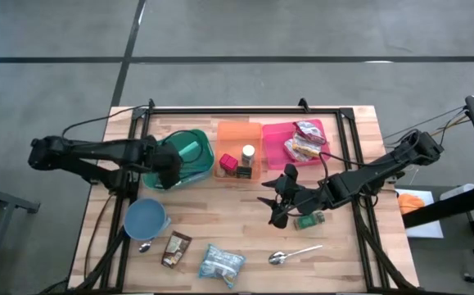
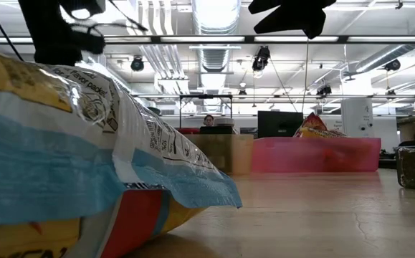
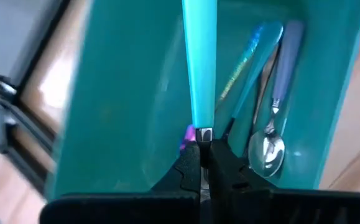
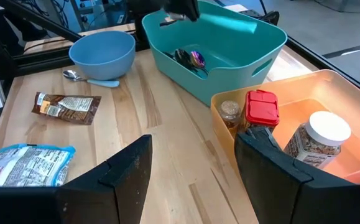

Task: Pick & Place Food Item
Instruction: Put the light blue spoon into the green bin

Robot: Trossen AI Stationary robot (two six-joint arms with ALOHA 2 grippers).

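Two dark arms work over a wooden tabletop (image 1: pixel 245 221) set with three bins along its far side. The left tool (image 1: pixel 169 168) hangs over the teal bin (image 1: pixel 194 141), its fingers pressed together on the metal neck of a teal-handled utensil (image 3: pixel 199 62) that points down into the bin. Other cutlery (image 3: pixel 272 143) lies on the bin floor just beside it, a spoon bowl among them.

The right tool (image 1: pixel 274 201) sits near the middle of the tabletop, its fingers (image 4: pixel 127 171) spread apart with nothing between them. Just beside that arm, toward the near edge, lies a small green jar (image 1: pixel 309 220), clear of the fingers.

The orange bin (image 1: pixel 238 131) holds a red-capped container (image 4: pixel 262 107), a brown-lidded jar (image 4: pixel 230 111) and a white-lidded jar (image 4: pixel 319 134). The pink bin (image 1: pixel 276 135) next to it holds snack packs (image 1: pixel 304 141).

Near the front edge, a blue bowl (image 1: pixel 145 218) stands with a spoon (image 1: pixel 146 246) just beside it. Further along lie a brown wrapper (image 1: pixel 175 248), a blue-and-white bag (image 1: pixel 221 263) and a second metal spoon (image 1: pixel 290 256), each apart from the others. From tabletop level the bag fills the near view, with the pink bin beyond it across the wood.
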